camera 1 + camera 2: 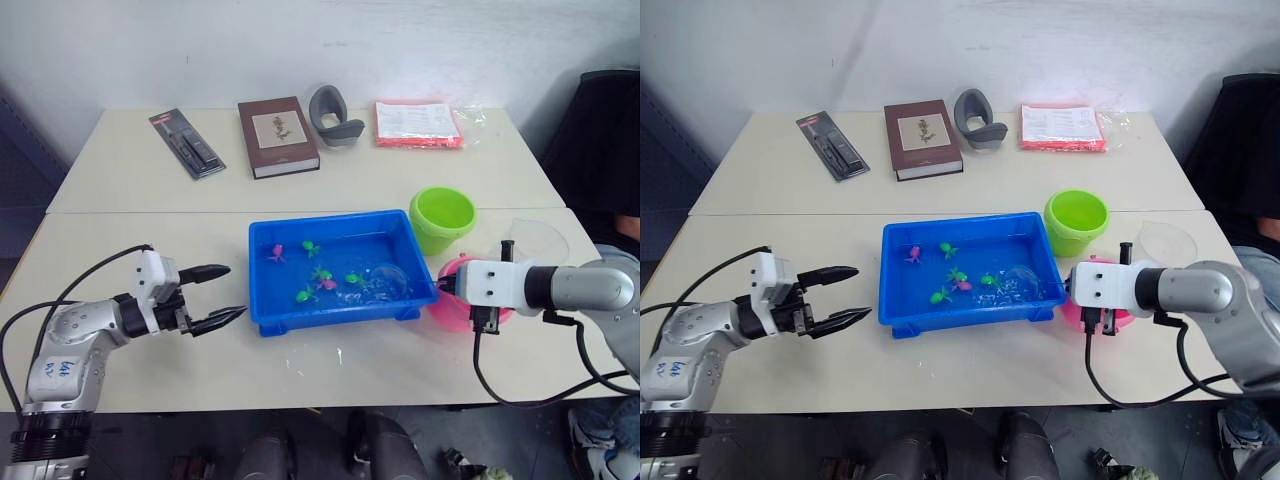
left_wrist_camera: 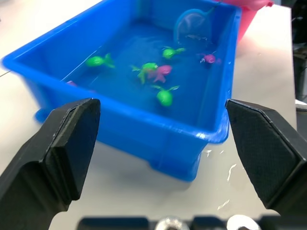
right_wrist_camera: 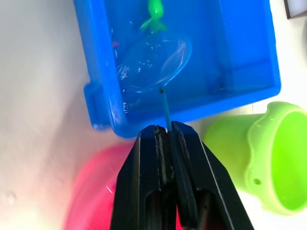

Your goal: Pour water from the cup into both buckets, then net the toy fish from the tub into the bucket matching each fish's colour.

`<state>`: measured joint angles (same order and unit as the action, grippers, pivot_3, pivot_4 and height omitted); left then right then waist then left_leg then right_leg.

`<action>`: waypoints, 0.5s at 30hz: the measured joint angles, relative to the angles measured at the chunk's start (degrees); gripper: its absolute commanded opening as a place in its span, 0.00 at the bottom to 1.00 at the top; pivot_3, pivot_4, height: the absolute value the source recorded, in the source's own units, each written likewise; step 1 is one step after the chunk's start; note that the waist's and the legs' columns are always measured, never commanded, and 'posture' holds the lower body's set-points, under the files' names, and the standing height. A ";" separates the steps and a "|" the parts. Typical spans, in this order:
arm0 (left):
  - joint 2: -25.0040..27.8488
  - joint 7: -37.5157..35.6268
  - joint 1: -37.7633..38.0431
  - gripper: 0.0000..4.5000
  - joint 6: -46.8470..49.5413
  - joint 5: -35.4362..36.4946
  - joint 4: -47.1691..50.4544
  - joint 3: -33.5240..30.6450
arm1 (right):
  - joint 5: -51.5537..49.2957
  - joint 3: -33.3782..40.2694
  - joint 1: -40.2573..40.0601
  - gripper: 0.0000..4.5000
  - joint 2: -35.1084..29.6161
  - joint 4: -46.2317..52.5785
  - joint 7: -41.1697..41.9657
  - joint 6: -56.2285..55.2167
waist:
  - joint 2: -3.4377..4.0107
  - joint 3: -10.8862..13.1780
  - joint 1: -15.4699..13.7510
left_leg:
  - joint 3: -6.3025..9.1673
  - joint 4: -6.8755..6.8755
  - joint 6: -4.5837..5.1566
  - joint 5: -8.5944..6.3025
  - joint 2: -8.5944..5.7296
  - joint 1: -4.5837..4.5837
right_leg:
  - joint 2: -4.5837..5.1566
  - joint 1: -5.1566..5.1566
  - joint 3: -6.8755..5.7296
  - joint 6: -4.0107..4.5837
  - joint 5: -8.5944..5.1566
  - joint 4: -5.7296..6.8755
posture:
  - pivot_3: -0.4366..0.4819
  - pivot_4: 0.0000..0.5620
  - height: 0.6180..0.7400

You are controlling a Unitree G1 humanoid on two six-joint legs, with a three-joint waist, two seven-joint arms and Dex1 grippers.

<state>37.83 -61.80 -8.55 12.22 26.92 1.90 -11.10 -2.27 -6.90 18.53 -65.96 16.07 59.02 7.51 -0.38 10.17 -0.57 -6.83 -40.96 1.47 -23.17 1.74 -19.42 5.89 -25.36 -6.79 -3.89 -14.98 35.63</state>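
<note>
While our right gripper [image 3: 168, 132] pinches the thin handle of the net [image 3: 152, 63] between fingers closed tight, the net's round head lies out ahead of the fingertips, dipped in the water at the right end of the tub [image 1: 262, 313]. That gripper hangs above the pink bucket [image 1: 447, 310], which stands just beside the tub's right end, with the green bucket [image 1: 441, 218] near the tub's far right corner and the cup [image 1: 537, 240] on the table to the right of the buckets. Our left gripper [image 1: 229, 291] hovers over the table just off the tub's left wall, its fingers spread wide and holding nothing. We see green and pink toy fish [image 1: 323, 281] scattered in the tub between the two grippers, one green fish close beside the net's rim.
</note>
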 measured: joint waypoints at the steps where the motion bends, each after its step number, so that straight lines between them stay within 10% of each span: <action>1: -0.12 -0.02 -0.21 1.00 -0.51 -0.20 -0.02 0.41 | 0.52 -0.89 1.30 0.00 0.10 -1.33 1.25 -1.32 | 0.00 0.00 0.16 | 0.00 0.01 0.00 0.00 0.00 0.00 | 0.00 0.00 0.00 0.00 0.00 -0.01 | 0.48 0.27 1.00; 15: -2.40 -0.39 -3.94 1.00 -6.16 -1.83 -3.15 3.34 | 0.95 -8.41 13.91 0.00 8.55 -14.28 14.93 -3.77 | 0.02 0.01 0.64 | -0.01 -0.02 -0.01 0.00 0.02 0.00 | 0.02 0.01 -0.08 0.00 0.00 0.14 | 0.48 0.27 1.00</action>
<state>35.42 -62.19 -12.49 6.06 25.09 -1.25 -7.77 -1.31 -15.31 32.44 -57.41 1.79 73.95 3.74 -0.36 10.18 0.07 -6.84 -40.98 1.46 -23.17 1.76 -19.42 5.91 -25.36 -6.87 -3.89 -14.98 35.77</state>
